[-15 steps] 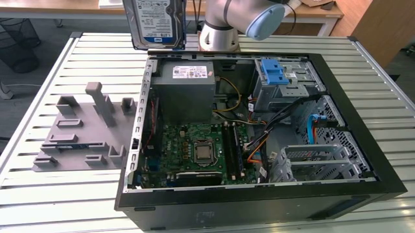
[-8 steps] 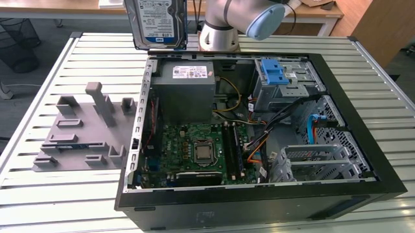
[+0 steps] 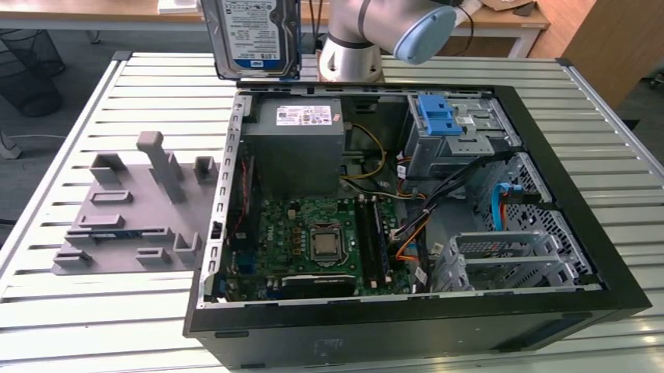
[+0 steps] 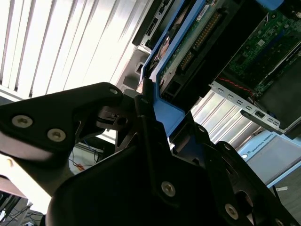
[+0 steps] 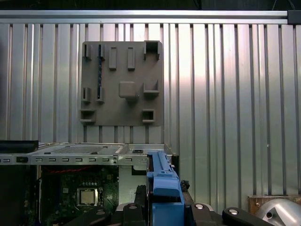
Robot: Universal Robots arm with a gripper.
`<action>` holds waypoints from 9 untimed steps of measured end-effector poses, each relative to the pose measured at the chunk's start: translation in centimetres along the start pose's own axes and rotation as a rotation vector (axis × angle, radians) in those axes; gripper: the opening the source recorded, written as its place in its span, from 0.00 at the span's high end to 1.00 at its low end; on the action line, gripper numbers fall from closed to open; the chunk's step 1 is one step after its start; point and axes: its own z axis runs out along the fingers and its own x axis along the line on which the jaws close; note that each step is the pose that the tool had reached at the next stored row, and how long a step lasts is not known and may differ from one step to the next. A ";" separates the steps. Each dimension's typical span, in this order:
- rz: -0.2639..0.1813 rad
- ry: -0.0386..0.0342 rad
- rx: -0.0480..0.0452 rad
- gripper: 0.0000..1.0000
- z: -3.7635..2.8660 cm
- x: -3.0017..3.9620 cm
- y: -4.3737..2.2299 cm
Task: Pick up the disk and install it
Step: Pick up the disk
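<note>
Second wrist view: tool clamped on the disk, open computer case beyond.

case open-topped | drive cage bay open | cables crossing just beside it

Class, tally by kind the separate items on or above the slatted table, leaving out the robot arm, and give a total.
Disk, held in the gripper: 1
Open computer case: 1
Grey holder plate: 1
Memory stick, in the holder plate: 1
Total: 4
</note>
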 end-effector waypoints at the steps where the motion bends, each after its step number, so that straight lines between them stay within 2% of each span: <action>1: 0.000 0.0001 0.0000 0.63 0.00 0.00 -0.02; 9: 0.000 0.0001 0.0000 0.63 -0.01 -0.01 -0.40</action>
